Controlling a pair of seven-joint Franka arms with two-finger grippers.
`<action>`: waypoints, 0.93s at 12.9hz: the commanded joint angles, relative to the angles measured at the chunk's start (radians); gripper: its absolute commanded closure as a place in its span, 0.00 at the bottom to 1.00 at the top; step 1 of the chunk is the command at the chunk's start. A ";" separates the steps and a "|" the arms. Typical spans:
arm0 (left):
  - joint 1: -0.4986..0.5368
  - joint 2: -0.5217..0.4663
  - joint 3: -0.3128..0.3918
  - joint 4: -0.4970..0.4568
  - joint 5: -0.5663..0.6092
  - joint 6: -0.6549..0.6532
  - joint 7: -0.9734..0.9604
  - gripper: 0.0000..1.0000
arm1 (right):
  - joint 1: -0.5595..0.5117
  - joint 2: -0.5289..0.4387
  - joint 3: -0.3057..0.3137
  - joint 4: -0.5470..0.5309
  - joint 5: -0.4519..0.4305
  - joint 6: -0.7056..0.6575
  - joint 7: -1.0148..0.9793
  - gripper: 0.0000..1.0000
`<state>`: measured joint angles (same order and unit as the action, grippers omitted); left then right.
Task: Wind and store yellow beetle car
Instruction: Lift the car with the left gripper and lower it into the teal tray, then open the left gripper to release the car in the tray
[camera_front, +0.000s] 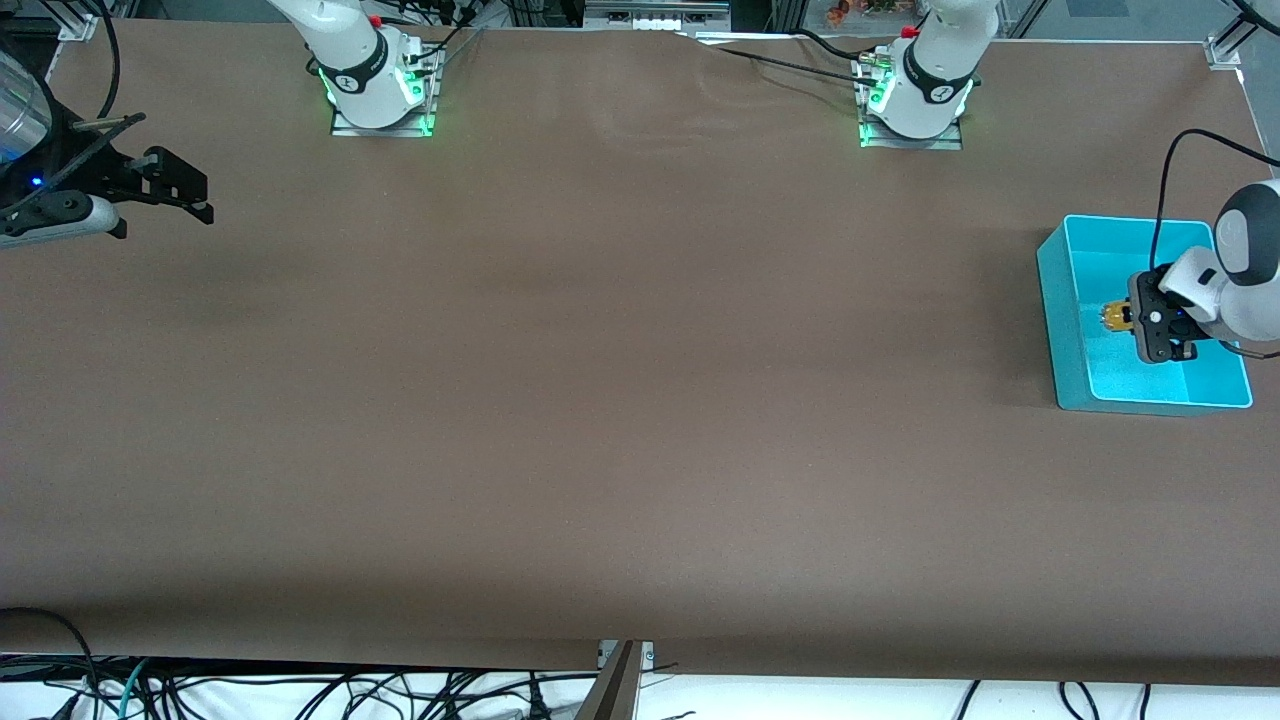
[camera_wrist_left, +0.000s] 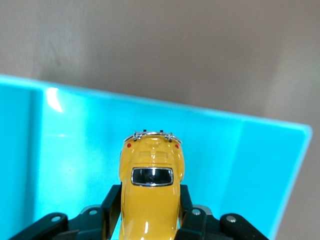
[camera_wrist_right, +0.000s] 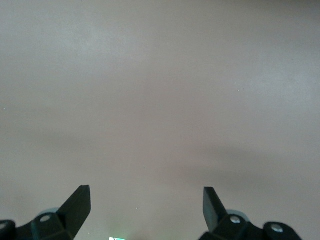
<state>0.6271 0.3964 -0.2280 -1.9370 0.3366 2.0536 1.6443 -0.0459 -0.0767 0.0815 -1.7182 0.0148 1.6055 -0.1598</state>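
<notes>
In the front view, at the right edge of the frame, the left gripper (camera_front: 1128, 318) holds the yellow beetle car (camera_front: 1114, 317) over the turquoise bin (camera_front: 1060, 330); the right gripper (camera_front: 190, 195) waits at the upper left, over the brown table (camera_front: 620, 400).

In the left wrist view, the 2 fingers (camera_wrist_left: 112, 205) clamp the car (camera_wrist_left: 151, 192) at the lower centre, above the bin (camera_wrist_left: 75, 165).

In the right wrist view, the right gripper (camera_wrist_right: 146, 202) stands wide apart at the bottom of the frame, holding nothing.

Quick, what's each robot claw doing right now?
Left gripper: shut on the yellow beetle car, over the blue bin.
Right gripper: open, holding nothing, waiting over the table.
</notes>
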 joint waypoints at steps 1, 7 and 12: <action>0.066 0.105 -0.014 0.014 0.021 0.091 0.083 0.79 | 0.004 0.005 -0.002 0.023 0.005 -0.024 0.000 0.01; 0.108 0.138 -0.017 -0.008 0.021 0.139 0.140 0.00 | 0.004 0.005 -0.002 0.023 0.005 -0.024 0.000 0.01; 0.100 0.026 -0.098 0.065 -0.001 -0.069 0.060 0.00 | 0.004 0.005 -0.002 0.023 0.004 -0.024 0.000 0.01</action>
<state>0.7315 0.4947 -0.2766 -1.8993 0.3369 2.0913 1.7459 -0.0458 -0.0764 0.0820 -1.7180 0.0148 1.6041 -0.1598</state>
